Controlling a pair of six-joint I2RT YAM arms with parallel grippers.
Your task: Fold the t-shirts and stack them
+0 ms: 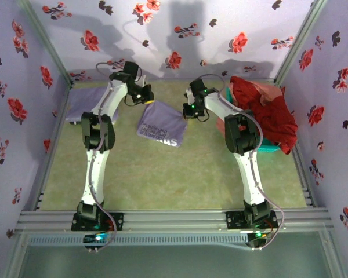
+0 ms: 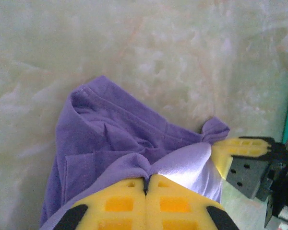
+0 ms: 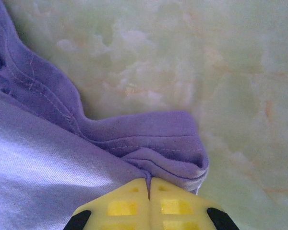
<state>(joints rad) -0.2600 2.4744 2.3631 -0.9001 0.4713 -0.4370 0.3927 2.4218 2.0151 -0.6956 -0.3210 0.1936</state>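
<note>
Both grippers pinch the same lavender shirt, which lies partly folded at the centre of the table with white lettering along its lower edge. The left gripper is closed on a bunched fold at the shirt's upper left corner. The right gripper is closed on a hem at its upper right corner. In both wrist views the yellow fingers meet with only thin cloth between them. A second lavender shirt lies flat at the upper left of the top view, and a red heap spills over the teal basket at the right. The main risk, as I judge it, is a shallow bite: each gripper holds little fabric close to an edge, so a quick lift or uneven pull could let one corner slip out and collapse the fold. The left pinch seems to gather several layers, so moving it may drag the lower ones along and wrinkle the shirt. If the arms travel at different speeds, the cloth would skew or stretch. The grippers sit near each other, so converging paths could knock their fingers together.
</note>
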